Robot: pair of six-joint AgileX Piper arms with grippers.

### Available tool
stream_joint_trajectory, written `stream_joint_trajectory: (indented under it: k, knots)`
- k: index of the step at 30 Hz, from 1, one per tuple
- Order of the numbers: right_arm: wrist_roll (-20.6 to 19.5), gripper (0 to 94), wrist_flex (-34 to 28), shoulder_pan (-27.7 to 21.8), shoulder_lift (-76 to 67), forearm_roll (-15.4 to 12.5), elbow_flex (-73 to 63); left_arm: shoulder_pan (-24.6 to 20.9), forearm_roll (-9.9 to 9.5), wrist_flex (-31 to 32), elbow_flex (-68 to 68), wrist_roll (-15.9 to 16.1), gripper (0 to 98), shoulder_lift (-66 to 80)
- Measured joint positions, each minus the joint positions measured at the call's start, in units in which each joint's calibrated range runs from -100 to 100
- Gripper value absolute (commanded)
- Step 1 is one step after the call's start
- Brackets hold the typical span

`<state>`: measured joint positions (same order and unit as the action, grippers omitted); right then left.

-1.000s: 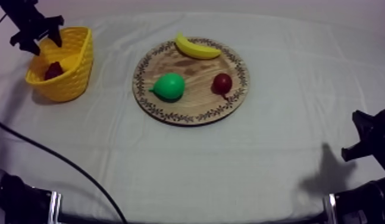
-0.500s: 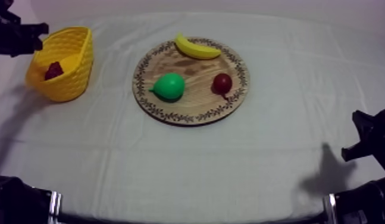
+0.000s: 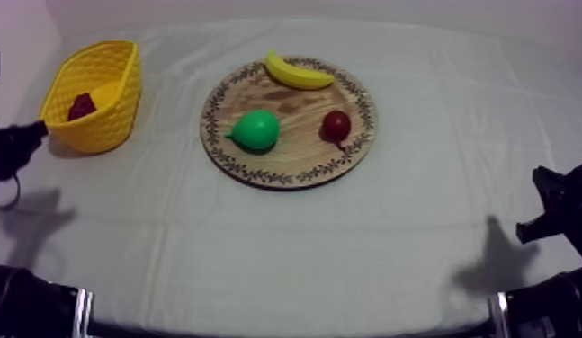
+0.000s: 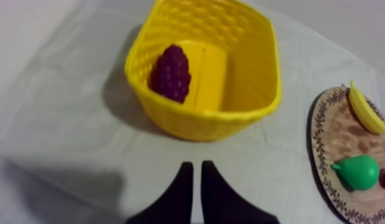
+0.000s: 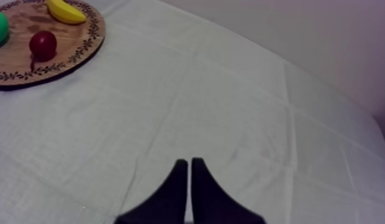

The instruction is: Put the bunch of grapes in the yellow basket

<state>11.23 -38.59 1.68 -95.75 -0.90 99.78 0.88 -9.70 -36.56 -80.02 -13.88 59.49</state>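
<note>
The dark purple bunch of grapes (image 4: 171,72) lies inside the yellow basket (image 4: 206,113), against its wall. From above, the grapes (image 3: 80,106) show in the basket (image 3: 103,126) at the table's far left. My left gripper (image 4: 193,165) is shut on nothing, its fingers together as a narrow wedge, a short way back from the basket over bare cloth. Seen from above, my left gripper (image 3: 38,130) sits at the left edge, just beside the basket. My right gripper (image 5: 187,162) is shut and empty over the cloth, and rests low at the right (image 3: 528,232).
The round wooden board (image 3: 285,171) lies mid-table, carrying a banana (image 3: 297,72), a green pear (image 3: 256,131) and a small red fruit (image 3: 336,125). Open cloth stretches across the front and right of the table.
My left arm has drawn back from over the basket to the left edge of the table, lower down, and its fingers have closed. The grapes stay in the basket. The right arm has not moved.
</note>
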Motion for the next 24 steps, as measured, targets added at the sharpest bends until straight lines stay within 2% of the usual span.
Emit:
stream_joint_trajectory:
  k: [4, 7, 13, 16, 21, 24]
  knots:
    - [0.00, 0.3, 0.00, 0.07, 0.00, 0.00, 0.00, 0.95, -0.49, -1.82, -8.21, -1.70, 0.3, 10.48]
    - [0.00, 0.3, 0.00, 0.05, 0.00, 0.00, 0.00, 0.63, -0.53, -3.52, -12.29, -1.85, 0.1, 17.45]
    - [0.00, 0.3, 0.00, 0.05, 0.00, 0.00, 0.00, 1.28, -0.35, -7.84, -13.48, -2.50, 0.0, 28.07]
    - [0.00, 0.3, 0.00, 0.05, 0.00, 0.00, 0.00, 1.99, 1.31, -7.09, -14.48, -3.16, 0.0, 31.37]
    - [0.00, 0.3, 0.00, 0.05, 0.00, 0.00, 0.00, 2.31, 5.75, -5.89, -15.50, -6.21, 0.0, 35.45]
    - [0.00, 0.3, 0.00, 0.05, 0.00, 0.00, 0.00, 1.96, 6.86, -5.27, -15.96, -6.48, 0.0, 37.96]
